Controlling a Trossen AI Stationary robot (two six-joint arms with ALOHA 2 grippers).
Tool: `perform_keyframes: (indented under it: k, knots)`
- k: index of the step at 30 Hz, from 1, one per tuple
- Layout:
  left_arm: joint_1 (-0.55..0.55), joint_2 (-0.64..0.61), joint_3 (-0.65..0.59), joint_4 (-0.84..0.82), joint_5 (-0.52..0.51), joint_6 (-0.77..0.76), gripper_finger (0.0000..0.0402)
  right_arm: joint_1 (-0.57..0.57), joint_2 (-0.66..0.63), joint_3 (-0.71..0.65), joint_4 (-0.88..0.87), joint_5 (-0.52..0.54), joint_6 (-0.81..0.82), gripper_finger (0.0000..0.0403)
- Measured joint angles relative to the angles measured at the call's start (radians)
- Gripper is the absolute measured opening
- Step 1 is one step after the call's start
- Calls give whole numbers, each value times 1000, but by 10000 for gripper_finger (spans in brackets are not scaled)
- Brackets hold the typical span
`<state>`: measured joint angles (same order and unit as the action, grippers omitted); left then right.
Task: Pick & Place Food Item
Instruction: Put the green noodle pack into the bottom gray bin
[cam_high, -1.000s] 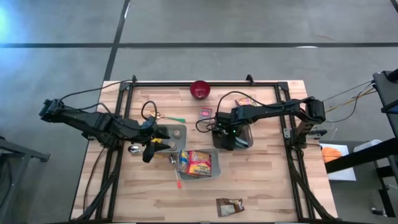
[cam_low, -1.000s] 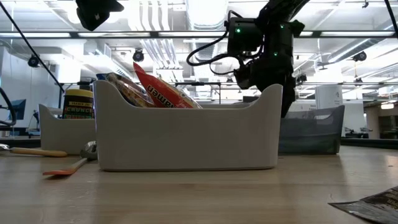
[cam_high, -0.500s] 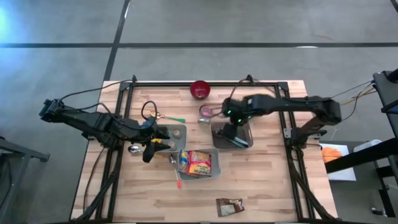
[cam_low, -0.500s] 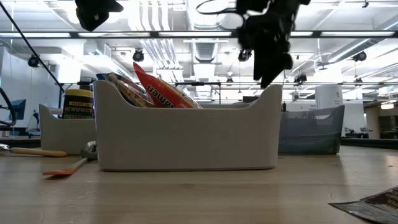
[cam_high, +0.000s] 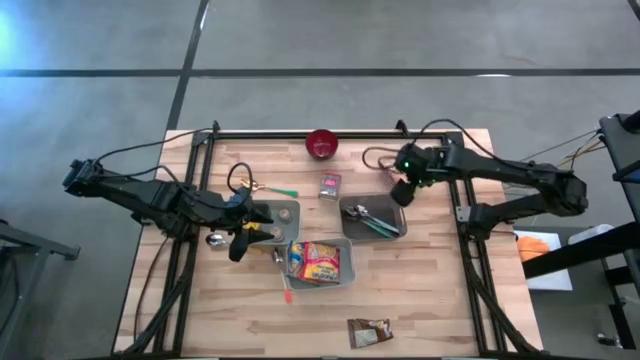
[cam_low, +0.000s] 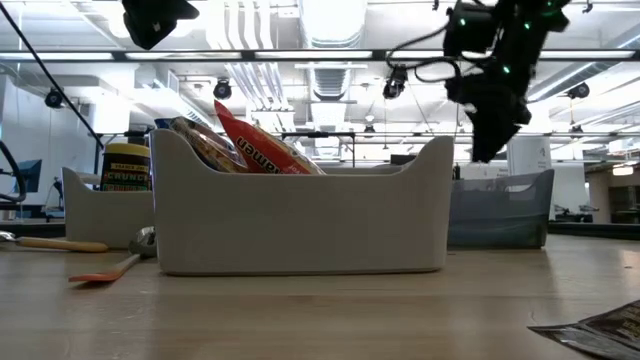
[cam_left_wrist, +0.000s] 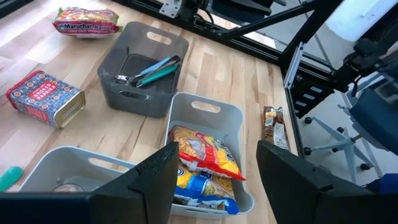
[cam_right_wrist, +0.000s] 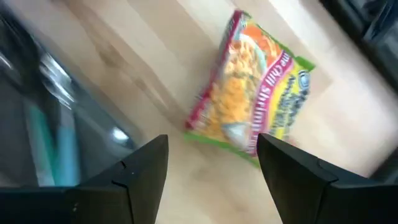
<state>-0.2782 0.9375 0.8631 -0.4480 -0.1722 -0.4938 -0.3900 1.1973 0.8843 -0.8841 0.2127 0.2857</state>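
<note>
A noodle packet, orange and green with a red edge, lies flat on the wood near the table's far right. My right gripper hangs open just above it, beside the dark grey bin that holds utensils; in the low view the right gripper is high over the table. My left gripper waits open and holds nothing, above the light grey bin at the left. The white bin in the middle holds food packets.
A red-and-blue tin lies between the bins and a red bowl stands at the far edge. A snack packet lies near the front edge. Spoons and an orange utensil lie by the white bin.
My right gripper has risen out of the dark grey bin and swung toward the table's far right, tipping more steeply downward, and now hangs over the noodle packet. The utensils stay in the bin.
</note>
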Motion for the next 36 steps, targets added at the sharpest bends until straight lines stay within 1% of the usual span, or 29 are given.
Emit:
perform_keyframes:
  k: [1,4,7,11,17,24,29,32,34,36]
  knots:
    - [0,0,0,0,0,0,218,1,0,-20,7,19,-44,242]
    - [0,0,0,0,0,0,218,0,3,-73,45,31,-139,242]
    - [0,0,0,0,0,-2,218,0,7,-119,106,57,-183,242]
    - [1,0,0,1,0,-23,218,0,9,-149,161,125,-236,242]
    - [1,0,0,2,0,-35,218,1,9,-196,202,122,-367,242]
    - [1,0,0,3,0,-38,218,1,12,-211,255,120,-418,242]
    - [1,0,0,3,-1,-42,218,1,48,-229,271,121,-407,241]
    - [1,0,0,3,-5,-57,218,1,83,-233,274,122,-379,224]
    - [1,0,0,3,-5,-57,218,1,105,-232,277,123,-357,199]
    - [1,0,0,3,-5,-57,218,1,126,-222,277,120,-337,165]
